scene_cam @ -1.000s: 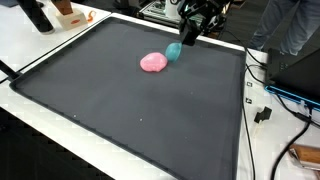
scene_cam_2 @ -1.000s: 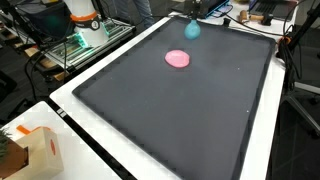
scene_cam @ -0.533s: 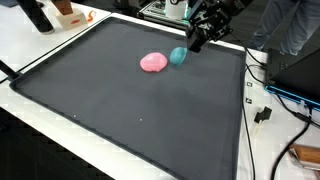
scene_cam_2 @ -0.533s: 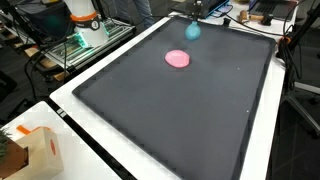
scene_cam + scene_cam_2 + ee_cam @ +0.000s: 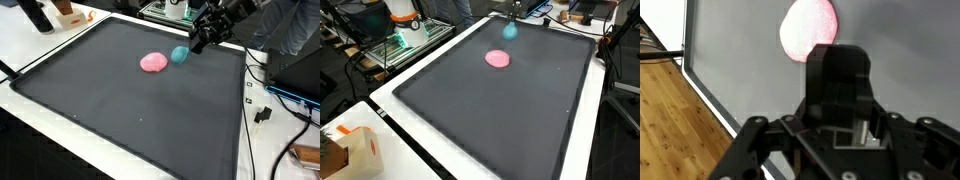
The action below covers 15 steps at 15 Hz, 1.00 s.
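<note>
A small teal object point(image 5: 179, 55) hangs at the tips of my gripper point(image 5: 198, 46) over the far part of the black mat point(image 5: 130, 100). It looks blurred in an exterior view point(image 5: 508, 31), just below the gripper point(image 5: 513, 12). The jaws are shut and the teal object moves with them. In the wrist view the fingers point(image 5: 837, 80) form one black block that hides the teal object. A pink lump point(image 5: 153, 63) lies on the mat just beside it; it also shows as the pink lump point(image 5: 498, 58) and, past the fingertips, the pink lump point(image 5: 807, 30).
A raised rim point(image 5: 245, 100) borders the mat. Cables and a connector point(image 5: 263, 113) lie on the white table beside it. A cardboard box point(image 5: 345, 150) sits at a table corner. A person's legs are close behind the robot.
The gripper has shifted sideways away from the pink lump, and the teal object has gone with it. The pink lump has stayed put.
</note>
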{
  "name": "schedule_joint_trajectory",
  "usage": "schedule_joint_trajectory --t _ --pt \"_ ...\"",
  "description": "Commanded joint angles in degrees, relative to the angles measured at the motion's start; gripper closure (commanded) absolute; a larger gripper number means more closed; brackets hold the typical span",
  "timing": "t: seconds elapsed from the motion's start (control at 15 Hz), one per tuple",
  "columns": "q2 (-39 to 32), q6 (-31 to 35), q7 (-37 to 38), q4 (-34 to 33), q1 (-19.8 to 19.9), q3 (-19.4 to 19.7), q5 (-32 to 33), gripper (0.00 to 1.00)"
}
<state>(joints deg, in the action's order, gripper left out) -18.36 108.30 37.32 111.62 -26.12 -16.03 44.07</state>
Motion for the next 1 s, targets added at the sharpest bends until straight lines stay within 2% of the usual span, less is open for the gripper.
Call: schedule_joint_trajectory --t 0.0,0.93 --pt "-1.66 -3.12 -1.42 -2.39 -0.77 -0.1 -1.14 0.71" --pt "-3.15 -2.35 -10.75 -4.02 0.14 0.9 -8.49 0.71"
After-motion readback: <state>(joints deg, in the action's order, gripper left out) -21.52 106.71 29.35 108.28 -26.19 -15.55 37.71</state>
